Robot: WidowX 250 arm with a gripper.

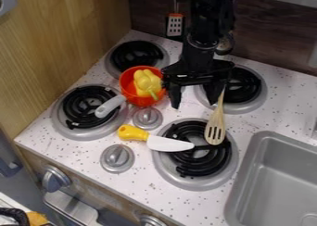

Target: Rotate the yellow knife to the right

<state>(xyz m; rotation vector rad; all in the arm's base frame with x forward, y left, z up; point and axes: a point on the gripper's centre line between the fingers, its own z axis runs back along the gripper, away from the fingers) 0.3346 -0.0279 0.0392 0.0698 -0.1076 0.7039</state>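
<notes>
The toy knife has a yellow handle [132,133] and a white blade [169,144]. It lies flat between the two grey knobs, handle to the left, blade pointing right and slightly down onto the front right burner [162,168]. Above and right of the knife, between the red pan and the back right burner, hangs my gripper [195,100], pointing down. Its two fingers are spread apart with nothing between them, and it does not touch the knife.
A red pan [127,91] holding a yellow pepper [147,81] sits left of the gripper, its grey handle over the left burner. A wooden slotted spatula [215,128] lies right of the knife blade. The sink [246,176] is at the lower right, a wooden wall [62,44] at left.
</notes>
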